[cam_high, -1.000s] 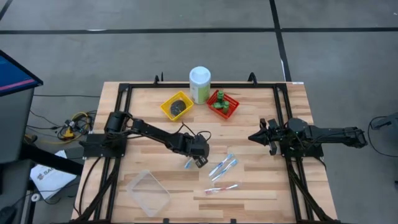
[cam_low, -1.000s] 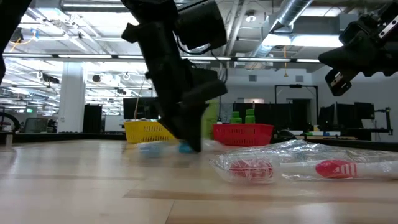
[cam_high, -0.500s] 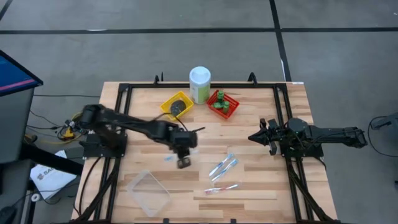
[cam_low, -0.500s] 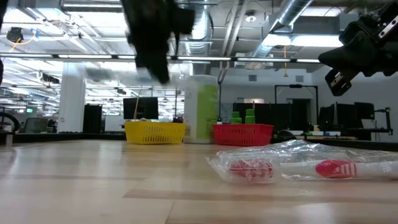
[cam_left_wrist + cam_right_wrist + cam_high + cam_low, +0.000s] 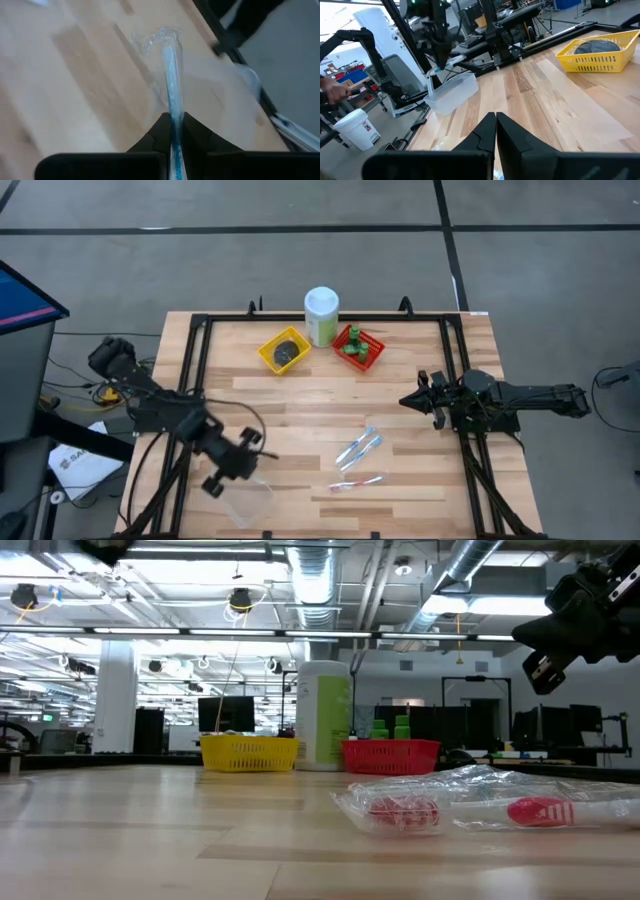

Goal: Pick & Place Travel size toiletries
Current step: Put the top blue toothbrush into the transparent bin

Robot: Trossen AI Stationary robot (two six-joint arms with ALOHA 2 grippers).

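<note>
My left gripper (image 5: 236,464) hovers over the clear plastic tray (image 5: 243,498) near the table's near-left corner, shut on a blue toothbrush in a clear wrapper (image 5: 171,75). The right wrist view shows that brush (image 5: 446,64) above the tray (image 5: 451,92). Three more wrapped toothbrushes lie flat on the table, a blue pair (image 5: 359,447) and a pink one (image 5: 357,482). A dark round item sits in the yellow basket (image 5: 284,351), green bottles in the red basket (image 5: 358,346). My right gripper (image 5: 495,117) waits shut at the table's right side (image 5: 412,401). My left gripper pinches the blue toothbrush between its two fingers at the blue end (image 5: 173,131). The brush runs on along the fingers and past their tips. It is lifted clear above the tray, and its crumpled wrapper end (image 5: 156,37) is free.
A tall pale-green canister with a white cap (image 5: 321,316) stands between the two baskets at the far edge. A black frame (image 5: 190,375) runs round the tabletop. Bare wood lies between the baskets and the toothbrushes. In the low view, a wrapped pink brush lies close to the camera.
My left gripper has lifted the blue toothbrush off the middle of the table and swung toward the near-left corner, ending above the clear tray. The brush has gone with it, lifted clear of the wood. The other toothbrushes have stayed in place.
</note>
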